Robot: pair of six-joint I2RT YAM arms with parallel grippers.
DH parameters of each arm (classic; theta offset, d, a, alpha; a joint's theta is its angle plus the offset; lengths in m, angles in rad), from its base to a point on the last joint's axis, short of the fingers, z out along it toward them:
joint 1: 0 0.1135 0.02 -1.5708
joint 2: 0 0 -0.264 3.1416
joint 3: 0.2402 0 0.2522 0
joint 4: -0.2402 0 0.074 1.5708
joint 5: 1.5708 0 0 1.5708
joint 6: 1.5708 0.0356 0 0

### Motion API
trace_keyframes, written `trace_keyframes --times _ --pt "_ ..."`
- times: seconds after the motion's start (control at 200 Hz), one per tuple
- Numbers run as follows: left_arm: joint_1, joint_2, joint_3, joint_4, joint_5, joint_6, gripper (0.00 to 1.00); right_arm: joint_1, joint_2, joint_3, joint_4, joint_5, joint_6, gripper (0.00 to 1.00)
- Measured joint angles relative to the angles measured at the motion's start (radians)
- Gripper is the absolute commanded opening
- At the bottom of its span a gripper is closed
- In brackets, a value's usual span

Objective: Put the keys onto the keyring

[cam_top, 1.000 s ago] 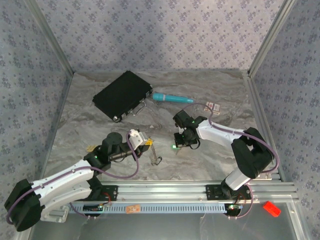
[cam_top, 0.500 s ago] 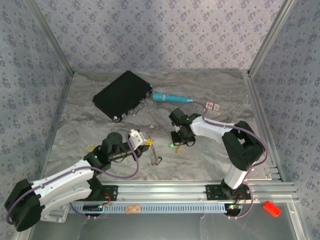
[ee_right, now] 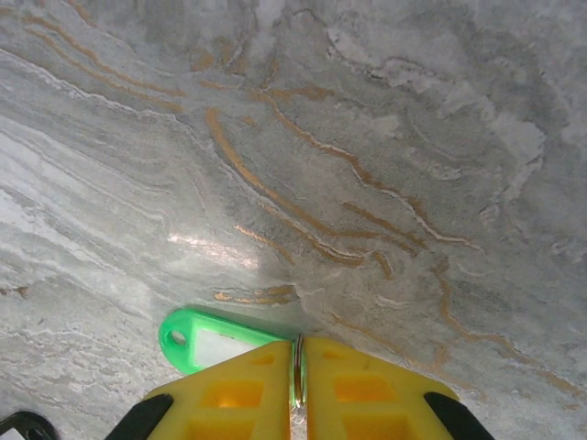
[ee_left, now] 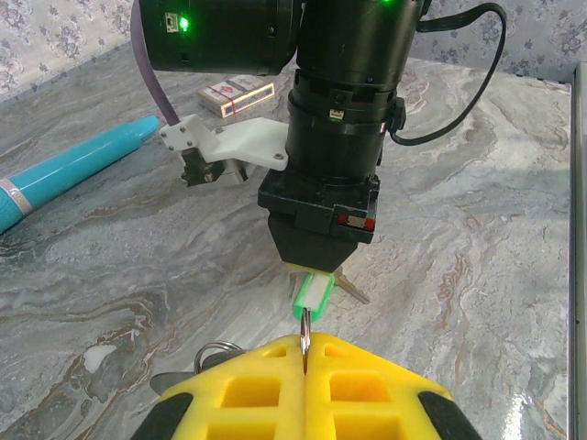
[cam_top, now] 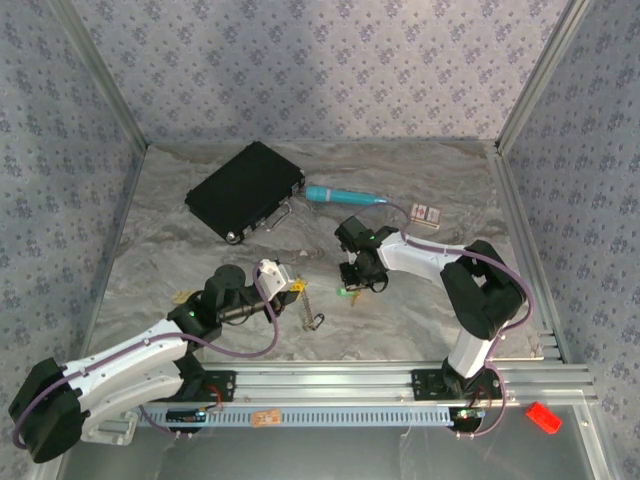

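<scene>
My left gripper (ee_left: pixel 304 341) is shut on the thin edge of the silvery keyring (ee_left: pixel 304 330). Its chain (cam_top: pixel 312 308) hangs down to the table beside the left gripper (cam_top: pixel 293 287). Straight ahead of it, my right gripper (ee_left: pixel 312 268) points down at the table. The right gripper (ee_right: pixel 299 345) is slightly open around the small metal ring (ee_right: pixel 298 359) of the green-headed key (ee_right: pixel 213 342). That key's green tag (ee_left: pixel 310 295) is well apart from the keyring, and its blade (ee_left: pixel 354 291) lies on the table. From above, the green tag (cam_top: pixel 343 293) sits under the right gripper (cam_top: pixel 350 289).
A black case (cam_top: pixel 245 190) lies at the back left, with the teal pen (cam_top: pixel 345 196) and a small card box (cam_top: pixel 427 214) to its right. A small yellowish piece (cam_top: pixel 181 296) lies left of the left arm. A small ring (ee_left: pixel 216 352) shows beside my left fingers.
The right gripper has moved left toward the left gripper, bringing the green-headed key with it. The left arm has stayed where it was.
</scene>
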Motion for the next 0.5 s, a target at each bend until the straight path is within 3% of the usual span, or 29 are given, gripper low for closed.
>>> trace_keyframes --times 0.5 --pt "0.000 0.000 0.000 0.000 0.000 0.002 0.00 0.002 0.013 0.013 -0.009 0.010 -0.003 0.12"
